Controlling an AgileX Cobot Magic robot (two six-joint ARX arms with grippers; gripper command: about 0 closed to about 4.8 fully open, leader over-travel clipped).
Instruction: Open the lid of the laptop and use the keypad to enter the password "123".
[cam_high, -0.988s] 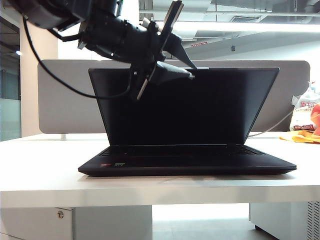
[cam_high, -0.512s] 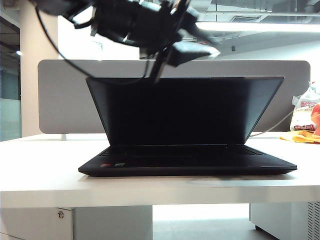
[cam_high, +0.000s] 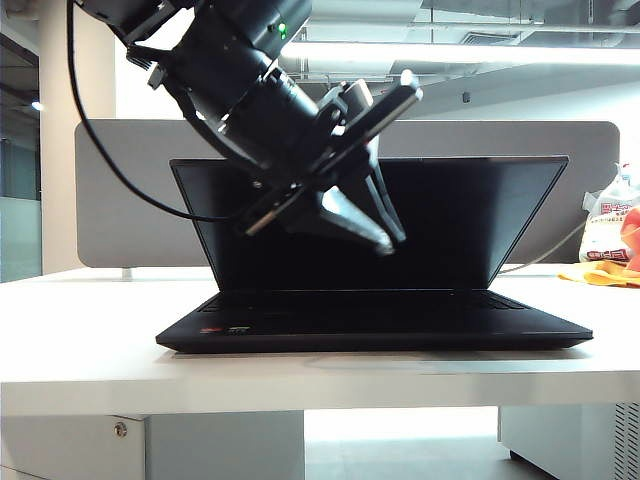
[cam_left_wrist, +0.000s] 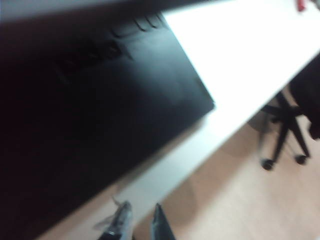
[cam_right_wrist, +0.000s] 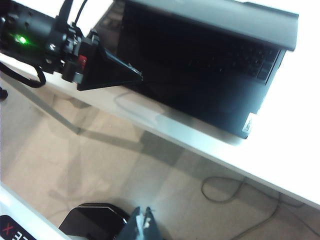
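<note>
Laptop (cam_high: 372, 318) sits open on the white table (cam_high: 90, 330), below and behind our left gripper (cam_high: 385, 238), with its front edge close to the table's near edge. We think this place lets an arm reach the keys from the front without crossing the screen.

The lid (cam_high: 470, 215) stands up and leans a little forward, but it is behind the left gripper, and the grey divider board (cam_high: 125, 190) is farther behind it. The lid looks already opened, so we judge this part of the task done.

The keypad (cam_high: 360, 299) lies under the left gripper, well apart from the fingertips. We see it only as a dark strip, so we cannot pick out single keys.

The left gripper hangs above the keys with its fingers slanting down. The fingers are nearly together with a thin gap, and they hold nothing. We believe such a narrow tip is better for pressing one key.

The right gripper (cam_right_wrist: 141, 218) waits off the table edge, over the floor, away from the laptop. Its fingers seem close together and empty.
</note>
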